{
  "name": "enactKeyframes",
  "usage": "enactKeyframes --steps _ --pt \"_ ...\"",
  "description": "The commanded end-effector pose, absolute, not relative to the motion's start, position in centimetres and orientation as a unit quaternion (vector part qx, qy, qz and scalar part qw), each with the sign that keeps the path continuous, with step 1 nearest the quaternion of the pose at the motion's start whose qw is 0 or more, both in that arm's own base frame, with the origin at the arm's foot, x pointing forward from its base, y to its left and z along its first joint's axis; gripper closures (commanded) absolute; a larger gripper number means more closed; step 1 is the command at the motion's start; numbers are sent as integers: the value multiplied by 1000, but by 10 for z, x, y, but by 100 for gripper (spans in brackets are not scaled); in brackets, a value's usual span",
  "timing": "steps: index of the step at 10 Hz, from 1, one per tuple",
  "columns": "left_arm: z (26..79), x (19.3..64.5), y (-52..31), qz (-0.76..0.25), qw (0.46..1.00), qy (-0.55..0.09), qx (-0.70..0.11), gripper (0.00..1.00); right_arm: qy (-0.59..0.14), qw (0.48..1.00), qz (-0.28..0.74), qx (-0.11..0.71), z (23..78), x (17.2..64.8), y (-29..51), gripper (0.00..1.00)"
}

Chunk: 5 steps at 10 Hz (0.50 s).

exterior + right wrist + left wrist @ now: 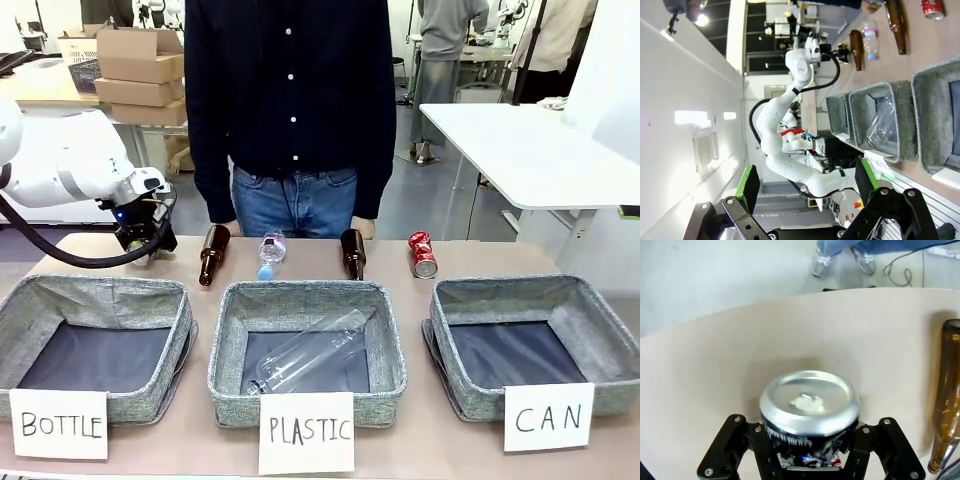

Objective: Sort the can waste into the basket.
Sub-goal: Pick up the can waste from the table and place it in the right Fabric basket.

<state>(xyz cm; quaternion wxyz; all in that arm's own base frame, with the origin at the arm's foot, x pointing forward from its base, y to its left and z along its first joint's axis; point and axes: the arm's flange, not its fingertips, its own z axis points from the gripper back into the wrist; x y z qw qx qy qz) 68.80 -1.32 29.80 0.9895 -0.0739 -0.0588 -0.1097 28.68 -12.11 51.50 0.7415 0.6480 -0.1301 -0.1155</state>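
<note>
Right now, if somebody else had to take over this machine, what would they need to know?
Left tool: closed on the dark blue dented drink can with a silver end, at the table's far left, beyond the grey basket signed BOTTLE.
Right tool: open, holding nothing, off to the side of the table.
Red dented drink can: on the table, just beyond the grey woven-fabric basket signed CAN.
Done: blue can gripped.
Left: carry it across to the CAN basket, then fetch the red one. Neither can is in yet.
</note>
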Motion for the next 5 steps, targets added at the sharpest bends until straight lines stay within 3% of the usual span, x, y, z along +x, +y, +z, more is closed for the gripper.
enactKeyframes --steps 1,5 --pt "301 690 -13 -103 991 -57 -58 100 -140 738 -105 652 517 289 -121 0" --pt "320 682 -6 -113 986 -62 -103 100 -140 738 -105 652 517 289 -121 0"
